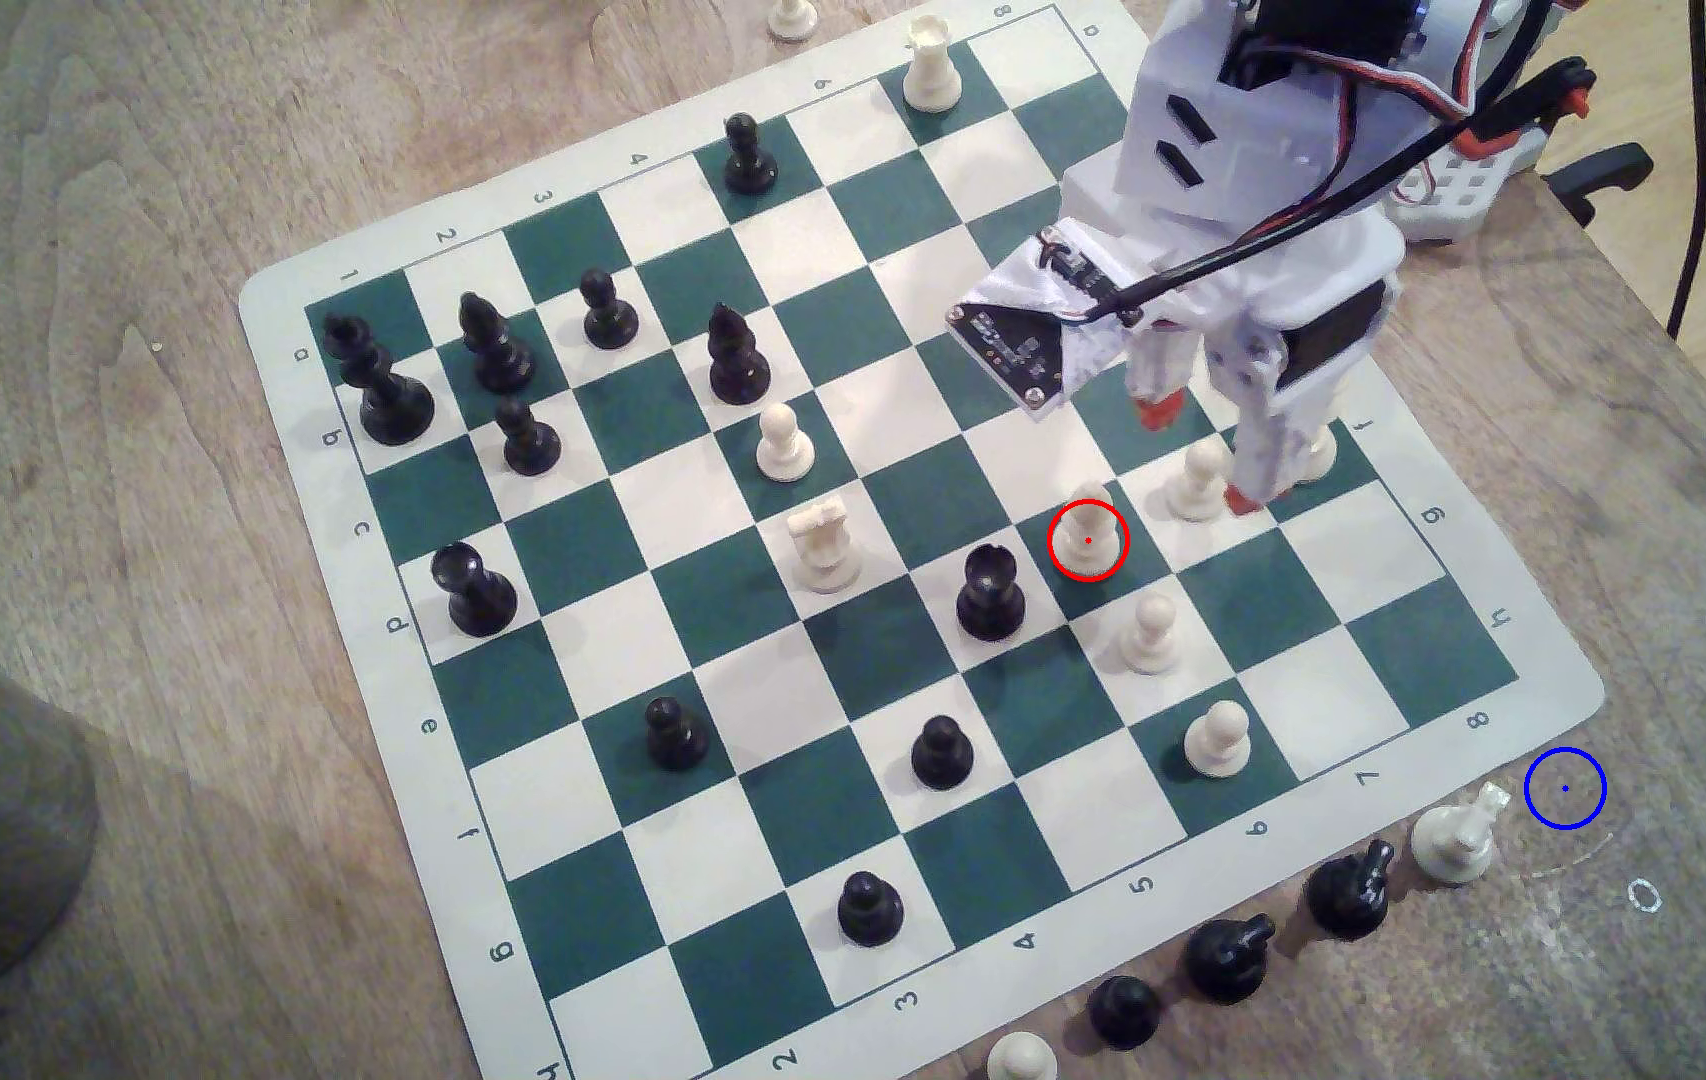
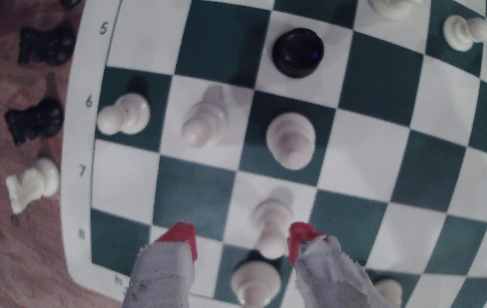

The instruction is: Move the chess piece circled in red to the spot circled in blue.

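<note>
The red-ringed white pawn stands on a green square in the right half of the chessboard; the wrist view shows it from above. My gripper hangs open a square beyond it, toward the exterior view's upper right. Its red fingertips flank a neighbouring white pawn, which sits between them in the wrist view, not the ringed one. The blue ring marks bare wood just off the board's corner at the exterior view's lower right.
A black rook stands just to the ringed pawn's left in the exterior view, and a white pawn just below it. A white knight and black pieces line the board's edge near the blue ring. Another white piece stands behind one finger.
</note>
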`<action>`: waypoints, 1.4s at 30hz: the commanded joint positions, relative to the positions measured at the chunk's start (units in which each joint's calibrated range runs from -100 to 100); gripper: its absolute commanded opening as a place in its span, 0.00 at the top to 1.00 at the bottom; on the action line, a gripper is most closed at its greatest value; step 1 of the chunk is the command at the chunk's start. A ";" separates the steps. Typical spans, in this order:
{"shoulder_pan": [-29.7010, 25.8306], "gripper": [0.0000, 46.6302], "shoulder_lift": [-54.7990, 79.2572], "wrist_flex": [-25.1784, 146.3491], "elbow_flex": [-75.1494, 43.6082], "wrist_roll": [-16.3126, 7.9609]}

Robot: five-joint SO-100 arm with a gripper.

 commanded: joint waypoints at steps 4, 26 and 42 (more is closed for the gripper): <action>2.06 0.65 5.68 -4.61 -0.18 1.22; 6.05 0.65 13.40 -11.32 -0.45 3.08; 6.52 1.00 15.01 -14.19 -1.36 2.78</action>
